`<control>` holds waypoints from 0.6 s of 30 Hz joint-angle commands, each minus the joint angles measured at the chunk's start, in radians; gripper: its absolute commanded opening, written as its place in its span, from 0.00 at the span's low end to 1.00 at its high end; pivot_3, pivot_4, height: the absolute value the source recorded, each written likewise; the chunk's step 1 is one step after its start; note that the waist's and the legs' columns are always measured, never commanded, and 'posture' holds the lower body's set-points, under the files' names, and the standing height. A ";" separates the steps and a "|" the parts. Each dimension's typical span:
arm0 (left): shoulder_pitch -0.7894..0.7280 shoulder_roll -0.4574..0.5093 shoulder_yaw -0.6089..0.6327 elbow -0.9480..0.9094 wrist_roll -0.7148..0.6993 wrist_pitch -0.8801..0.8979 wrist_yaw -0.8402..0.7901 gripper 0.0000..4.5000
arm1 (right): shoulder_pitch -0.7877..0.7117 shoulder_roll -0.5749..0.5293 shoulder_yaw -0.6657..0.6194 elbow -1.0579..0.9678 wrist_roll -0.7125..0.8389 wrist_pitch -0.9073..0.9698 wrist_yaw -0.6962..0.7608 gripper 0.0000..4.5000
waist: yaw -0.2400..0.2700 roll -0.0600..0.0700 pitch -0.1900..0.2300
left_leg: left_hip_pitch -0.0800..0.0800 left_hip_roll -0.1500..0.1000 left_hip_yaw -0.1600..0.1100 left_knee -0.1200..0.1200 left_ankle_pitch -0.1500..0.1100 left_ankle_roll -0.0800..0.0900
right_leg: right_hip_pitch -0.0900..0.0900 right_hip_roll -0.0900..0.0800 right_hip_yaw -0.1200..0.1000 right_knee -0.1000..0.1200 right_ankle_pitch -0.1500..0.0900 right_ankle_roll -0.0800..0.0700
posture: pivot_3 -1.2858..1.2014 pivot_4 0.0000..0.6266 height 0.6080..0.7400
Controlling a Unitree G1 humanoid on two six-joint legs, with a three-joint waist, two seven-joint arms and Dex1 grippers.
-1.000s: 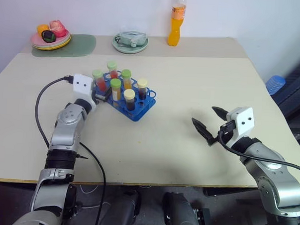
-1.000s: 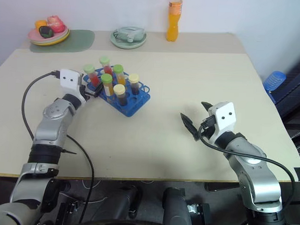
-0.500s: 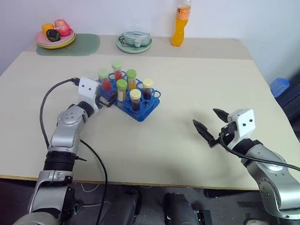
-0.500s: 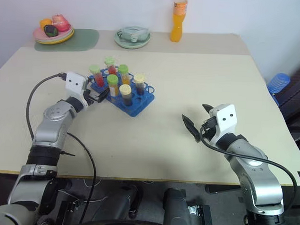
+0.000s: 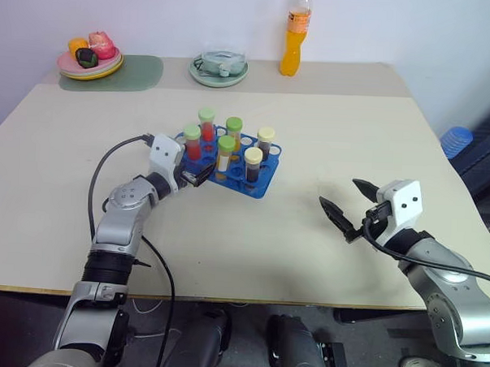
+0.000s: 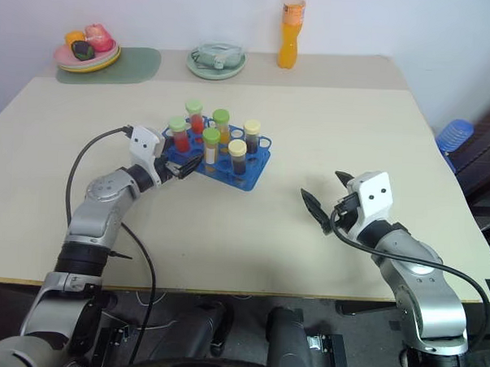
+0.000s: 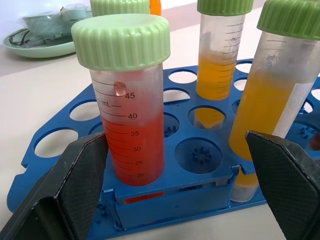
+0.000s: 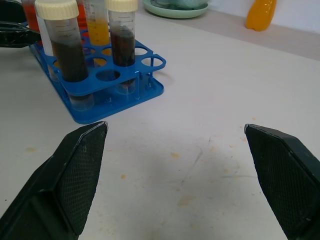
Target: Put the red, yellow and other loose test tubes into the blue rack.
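Our left gripper point(image 5: 198, 176) wide open against the blue rack point(image 5: 263, 181), our right gripper point(image 5: 350, 209) open, empty

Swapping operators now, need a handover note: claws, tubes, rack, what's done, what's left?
Left claw: open, at the near-left edge of the blue rack, fingers to either side of the rack's corner, holding nothing.
Right claw: open, empty, over bare table to the right of the rack.
Test tubes: six stand upright in the rack: two red, two yellow, two dark brown. No loose tube visible on the table.
Done: all visible tubes racked.
Left: likely just back the left claw away; check for stray tubes out of frame.
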 commanded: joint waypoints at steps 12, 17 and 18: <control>0.141 0.108 0.070 -0.214 -0.117 0.031 -0.115 0.98 | 0.022 -0.050 -0.008 -0.066 -0.002 -0.028 0.063 1.00 | -0.011 0.000 0.000 | 0.000 0.000 0.000 -0.001 0.000 0.000 | 0.000 0.000 0.000 0.000 0.000 0.000 | 0.52 0.24 1.00; 0.223 0.151 0.101 -0.243 -0.112 -0.082 -0.163 0.98 | 0.024 -0.056 -0.017 -0.038 -0.008 -0.049 0.095 1.00 | -0.011 0.000 0.000 | 0.000 0.000 0.000 -0.001 0.000 0.000 | 0.000 0.000 0.000 0.000 0.000 0.000 | 0.52 0.24 1.00; 0.245 0.169 0.110 -0.251 -0.120 -0.097 -0.185 0.98 | 0.027 -0.057 -0.020 -0.032 -0.008 -0.056 0.102 1.00 | -0.013 0.000 0.000 | 0.000 0.000 0.000 -0.001 0.000 0.000 | 0.000 0.000 0.000 0.000 0.000 0.000 | 0.52 0.24 1.00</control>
